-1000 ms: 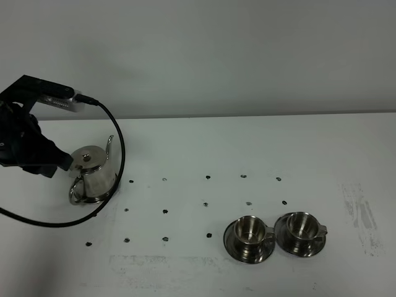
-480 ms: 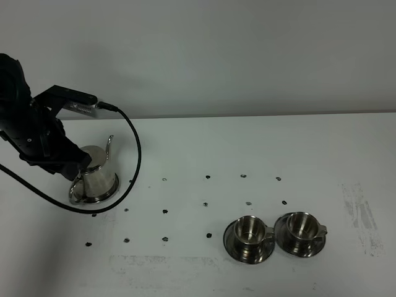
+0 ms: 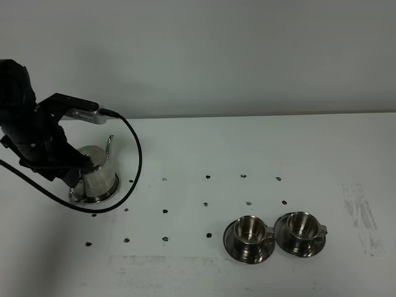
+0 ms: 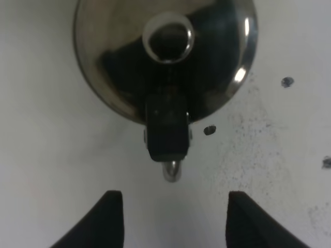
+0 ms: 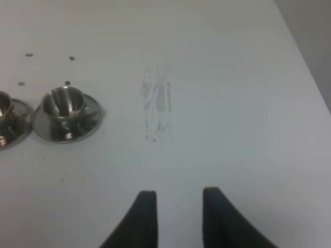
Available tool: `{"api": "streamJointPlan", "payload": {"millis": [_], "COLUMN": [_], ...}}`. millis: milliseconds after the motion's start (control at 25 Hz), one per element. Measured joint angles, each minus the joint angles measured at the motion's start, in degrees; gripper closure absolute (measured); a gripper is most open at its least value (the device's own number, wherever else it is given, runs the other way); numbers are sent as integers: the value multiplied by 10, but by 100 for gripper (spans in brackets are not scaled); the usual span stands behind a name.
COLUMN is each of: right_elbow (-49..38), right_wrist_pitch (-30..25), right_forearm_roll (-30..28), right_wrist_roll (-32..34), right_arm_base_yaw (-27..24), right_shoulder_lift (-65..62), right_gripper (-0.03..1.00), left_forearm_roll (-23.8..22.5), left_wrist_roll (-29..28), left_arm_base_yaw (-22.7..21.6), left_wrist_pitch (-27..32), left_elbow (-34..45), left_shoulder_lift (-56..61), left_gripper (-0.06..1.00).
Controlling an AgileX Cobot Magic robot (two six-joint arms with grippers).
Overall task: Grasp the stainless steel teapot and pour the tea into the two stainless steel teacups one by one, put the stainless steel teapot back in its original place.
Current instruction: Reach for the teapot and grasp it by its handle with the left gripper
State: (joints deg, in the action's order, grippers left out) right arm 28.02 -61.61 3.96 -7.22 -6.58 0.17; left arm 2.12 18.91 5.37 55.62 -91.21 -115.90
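High camera: I've got the teapot (image 3: 99, 178) at nine o'clock on the surface (image 3: 247, 148), cups (image 3: 249, 230) (image 3: 301, 226) at five. Left wrist: left end effector (image 4: 169, 206) spread, empty, short of the handle (image 4: 166, 132). Right wrist: right end effector (image 5: 176, 206) slightly parted, empty.

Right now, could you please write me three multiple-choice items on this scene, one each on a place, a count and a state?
1. In the high view, the teapot stands: A. left of the teacups; B. between them; C. right of them.
2. How many teacups are there? A. one; B. two; C. three.
3. The left gripper is: A. shut on the handle; B. shut on a cup; C. open and empty.

1 A, it stands far to their left. 2 B, two sit side by side. 3 C, its fingers are apart with nothing between.
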Motion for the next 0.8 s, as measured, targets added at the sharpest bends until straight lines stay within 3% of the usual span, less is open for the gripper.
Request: {"api": "streamJointPlan", "payload": {"millis": [800], "right_elbow": [0], "right_wrist_pitch": [0], "right_forearm_roll": [0], "right_wrist_roll": [0], "right_arm_base_yaw": [0], "right_shoulder_lift": [0], "right_gripper": [73], "left_forearm_roll": [-3], "left_wrist_roll": [-43], "left_arm_base_yaw": [0], "left_wrist_pitch": [8], "left_elbow": [-46], "left_shoulder_lift": [-49], "left_gripper": [43]}}
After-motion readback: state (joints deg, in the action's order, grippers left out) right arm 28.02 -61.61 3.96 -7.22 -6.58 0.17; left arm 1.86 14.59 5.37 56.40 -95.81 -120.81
